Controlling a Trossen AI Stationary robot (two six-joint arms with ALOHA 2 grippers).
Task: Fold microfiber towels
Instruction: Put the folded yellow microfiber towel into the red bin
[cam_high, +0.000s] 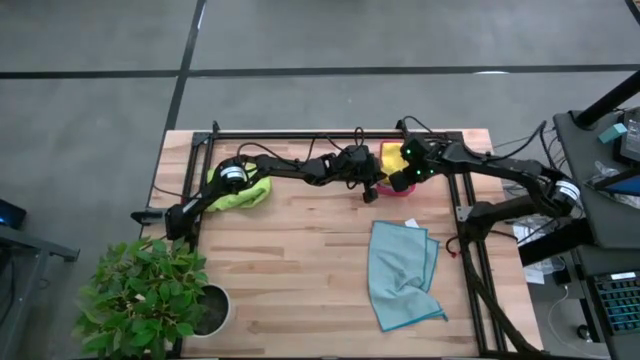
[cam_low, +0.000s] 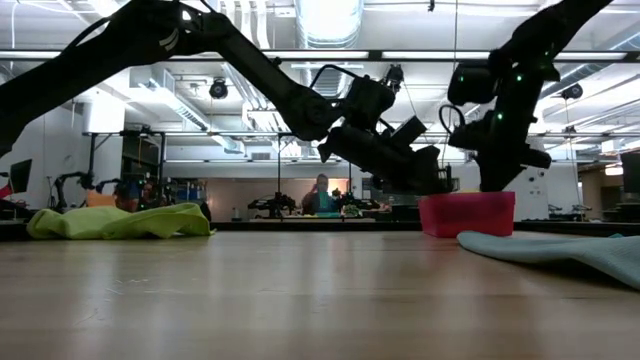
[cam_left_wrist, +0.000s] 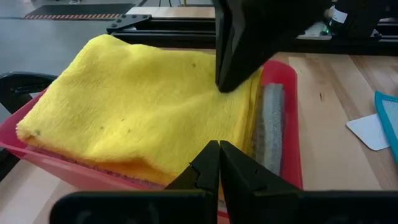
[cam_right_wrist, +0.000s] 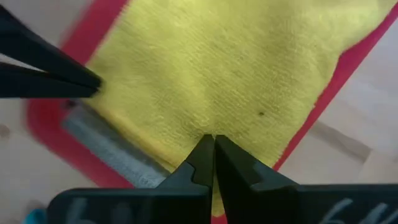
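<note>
We see yellow and grey towels folded in the tray—blue and green apparently unfolded—left gripper and right gripper clenched empty.

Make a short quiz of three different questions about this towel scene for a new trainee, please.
1. True or false: the yellow towel lies in the red tray.
2. Which towel lies on the table nearest the right arm's base: A) green towel, B) blue towel, C) grey towel?
3. Fill in: the left gripper and the right gripper are both ____ above the tray.

Key:
1. True.
2. B. The green one lies by the left arm; the grey one is in the tray beside the yellow one.
3. Shut, holding nothing.
</note>
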